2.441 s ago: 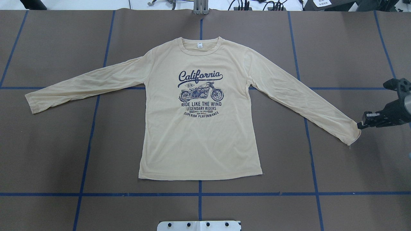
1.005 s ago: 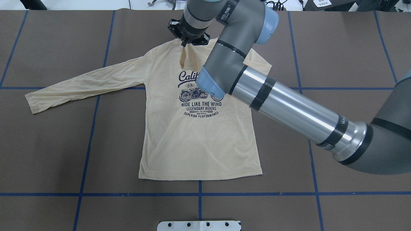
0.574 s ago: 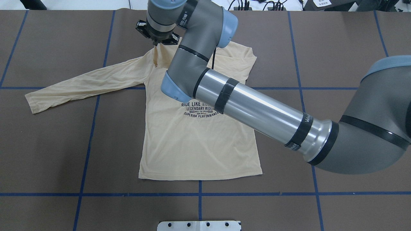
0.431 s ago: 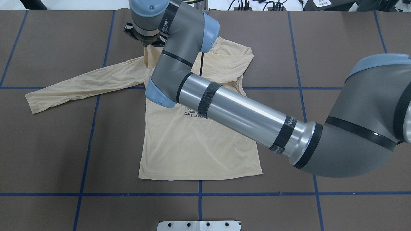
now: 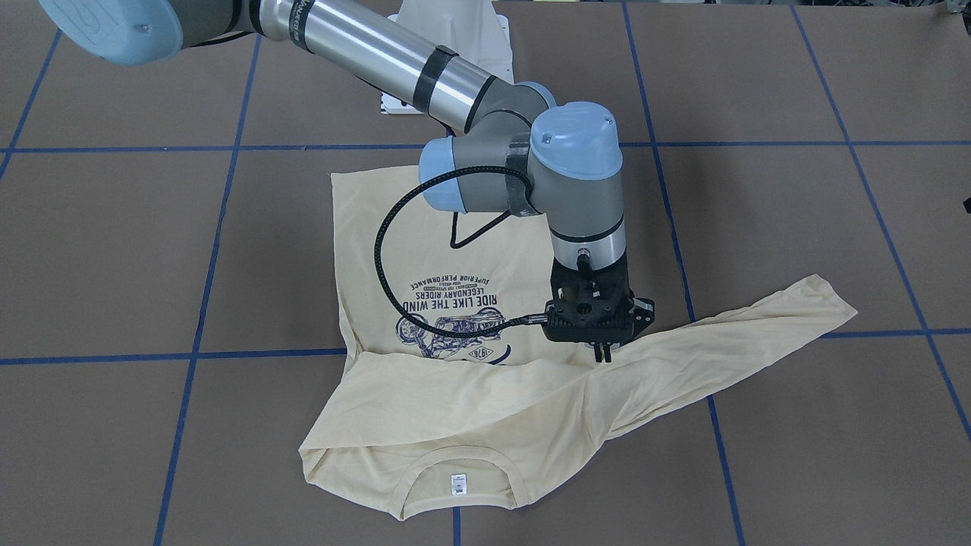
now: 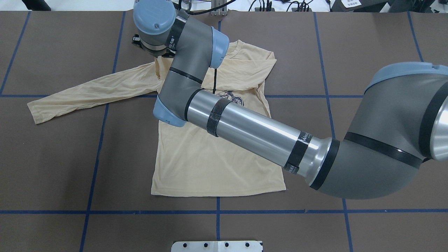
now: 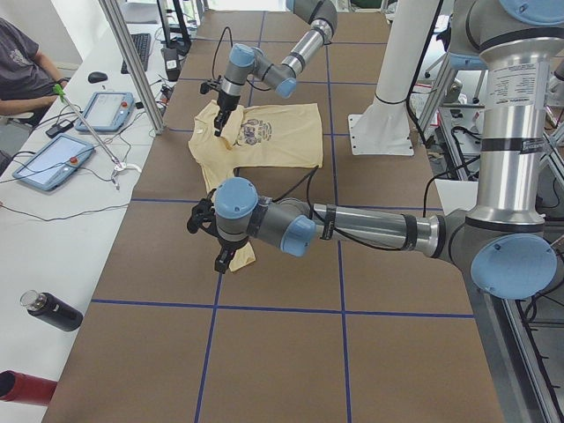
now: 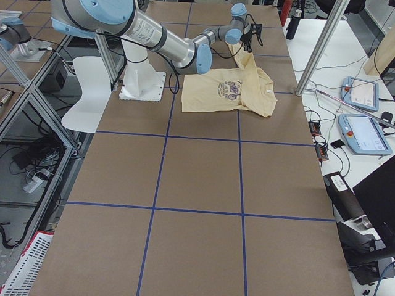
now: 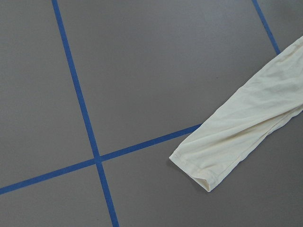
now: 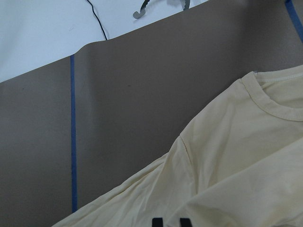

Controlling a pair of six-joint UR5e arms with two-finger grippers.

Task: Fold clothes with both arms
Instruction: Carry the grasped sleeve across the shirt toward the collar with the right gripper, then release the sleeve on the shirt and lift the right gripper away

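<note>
Over the T-shirt, at about 11 o'clock from its chest in the overhead view, the right claw is clamped on the right sleeve. It holds the sleeve across the print, likely to lay it folded over the body. At 9 o'clock the left sleeve lies flat on the counter. The left claw hangs above its cuff, probably for the matching fold; I cannot tell whether it is apart or together. No container shows.

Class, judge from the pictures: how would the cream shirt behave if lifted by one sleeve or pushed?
Probably floppy: the shirt hangs limp from the right gripper, jaws shut. Likely light: one pinch lifts its sleeve. Pushed, it would probably bunch, given its wrinkles.
</note>
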